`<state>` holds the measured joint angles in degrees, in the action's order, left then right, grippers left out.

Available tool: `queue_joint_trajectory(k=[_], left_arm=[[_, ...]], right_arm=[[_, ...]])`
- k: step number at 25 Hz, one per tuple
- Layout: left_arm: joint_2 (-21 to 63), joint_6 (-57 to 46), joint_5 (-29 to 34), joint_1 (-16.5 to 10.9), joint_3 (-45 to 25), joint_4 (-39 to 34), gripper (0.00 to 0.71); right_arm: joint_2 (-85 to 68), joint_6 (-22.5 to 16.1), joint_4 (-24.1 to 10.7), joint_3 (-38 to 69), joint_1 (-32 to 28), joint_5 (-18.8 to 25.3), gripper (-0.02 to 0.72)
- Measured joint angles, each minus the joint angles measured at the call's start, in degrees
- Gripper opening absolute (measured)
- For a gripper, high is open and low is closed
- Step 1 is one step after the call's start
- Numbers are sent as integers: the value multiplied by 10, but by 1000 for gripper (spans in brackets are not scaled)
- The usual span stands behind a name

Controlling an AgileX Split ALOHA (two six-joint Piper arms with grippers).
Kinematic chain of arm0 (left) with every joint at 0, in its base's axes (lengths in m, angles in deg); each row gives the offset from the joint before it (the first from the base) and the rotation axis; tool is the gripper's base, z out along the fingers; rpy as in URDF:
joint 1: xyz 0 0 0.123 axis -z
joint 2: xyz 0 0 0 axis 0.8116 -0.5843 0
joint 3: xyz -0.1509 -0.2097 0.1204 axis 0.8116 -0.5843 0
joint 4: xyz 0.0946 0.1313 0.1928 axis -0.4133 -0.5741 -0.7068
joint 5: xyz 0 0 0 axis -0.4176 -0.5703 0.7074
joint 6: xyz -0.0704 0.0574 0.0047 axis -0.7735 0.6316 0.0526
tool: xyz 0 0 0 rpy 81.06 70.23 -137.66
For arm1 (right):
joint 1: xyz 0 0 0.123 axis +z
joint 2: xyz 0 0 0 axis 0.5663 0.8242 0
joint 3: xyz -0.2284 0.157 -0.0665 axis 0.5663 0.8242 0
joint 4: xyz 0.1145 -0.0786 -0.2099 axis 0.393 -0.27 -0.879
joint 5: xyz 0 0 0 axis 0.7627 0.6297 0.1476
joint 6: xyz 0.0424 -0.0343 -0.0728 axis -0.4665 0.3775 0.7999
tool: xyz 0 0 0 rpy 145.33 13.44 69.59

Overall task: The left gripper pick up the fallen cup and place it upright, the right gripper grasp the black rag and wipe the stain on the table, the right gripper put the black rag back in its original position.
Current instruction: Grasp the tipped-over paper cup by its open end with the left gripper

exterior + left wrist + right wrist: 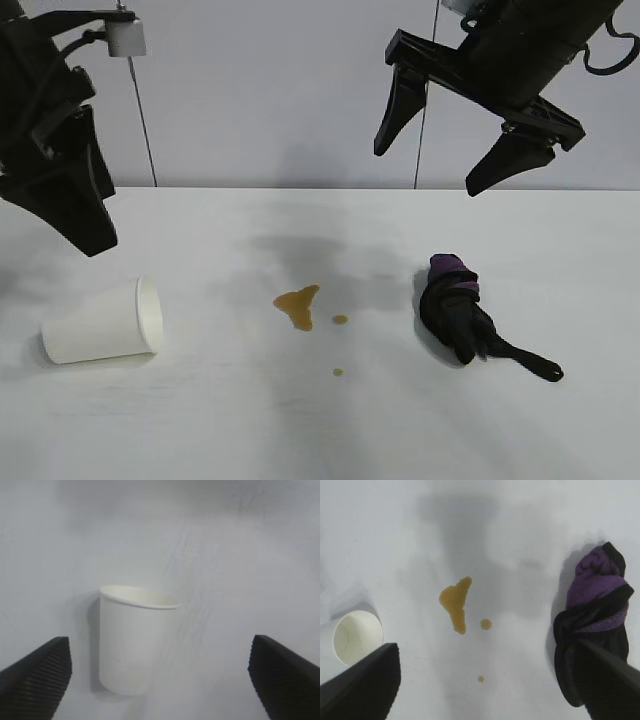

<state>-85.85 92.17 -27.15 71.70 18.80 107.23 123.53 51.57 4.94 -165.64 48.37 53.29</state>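
The white paper cup [105, 325] lies on its side at the table's left, mouth toward the middle; it also shows in the left wrist view [132, 640] and the right wrist view [350, 637]. My left gripper [75, 215] hangs open above it, empty, its fingers wide apart [160, 677]. The amber stain [298, 305] with two droplets sits mid-table and shows in the right wrist view [454, 602]. The black rag [458, 315] with a purple patch lies at the right [592, 630]. My right gripper [445, 150] hangs open, high above the rag and stain [487, 682].
The white table [320, 430] fills the lower half of the exterior view, with a grey wall behind. The rag's thin tail [530, 362] trails toward the front right. Two thin cables hang along the wall.
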Motion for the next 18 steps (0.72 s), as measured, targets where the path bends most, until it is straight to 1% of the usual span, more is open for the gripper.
queue_joint_trajectory(k=[2,4,7,12,15,18], left_arm=[[-10,2,-25,15,-8,-22,693],[-16,4,-43,21,-26,-36,693],[-21,6,-85,22,-65,-39,693],[-21,16,-212,22,-139,-39,693],[-21,16,-251,22,-155,-33,693],[-24,16,-273,22,-156,-14,693]], right_arm=[[0,0,-1,0,0,0,641],[0,0,-2,0,0,-1,641],[0,0,-2,0,0,-4,641],[0,0,-4,0,0,-8,641],[0,0,-4,0,0,-10,641],[0,0,-4,0,0,-14,641]])
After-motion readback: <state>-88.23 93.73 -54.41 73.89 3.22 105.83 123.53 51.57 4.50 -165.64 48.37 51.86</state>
